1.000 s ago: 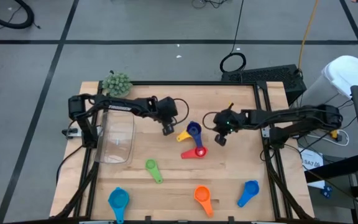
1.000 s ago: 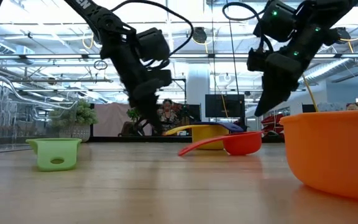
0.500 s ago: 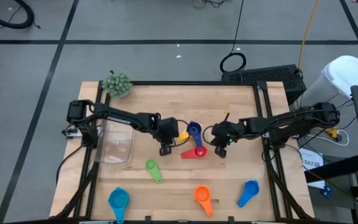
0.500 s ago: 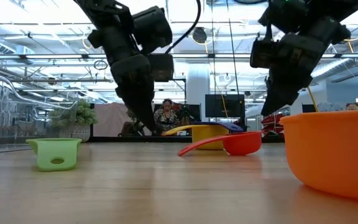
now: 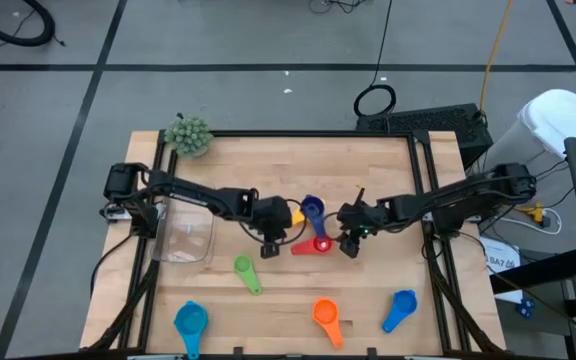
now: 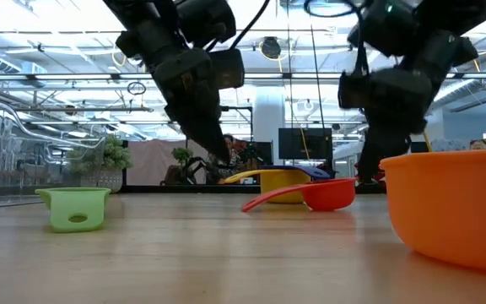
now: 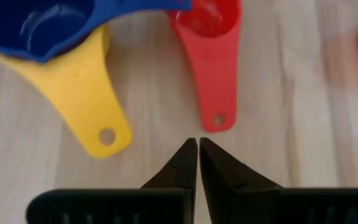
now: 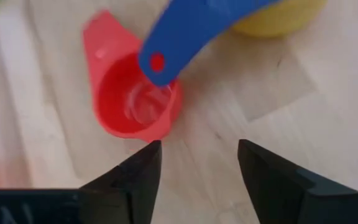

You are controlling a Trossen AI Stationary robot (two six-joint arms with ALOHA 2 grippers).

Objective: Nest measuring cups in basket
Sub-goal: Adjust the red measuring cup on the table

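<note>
We see right gripper (image 8: 197,163) jaws spread, red cup (image 8: 135,99) just ahead. Left gripper (image 7: 198,163) closed, empty. Risk: dark blue cup (image 8: 197,31) handle overhanging bowl blocks grasp, cup skids.

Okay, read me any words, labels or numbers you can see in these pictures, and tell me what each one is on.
Nothing can be read with certainty.
White tag just off the right side of the table: dark print, too small to read.
Red measuring cup, yellow measuring cup, dark blue measuring cup: no markings show.
</note>
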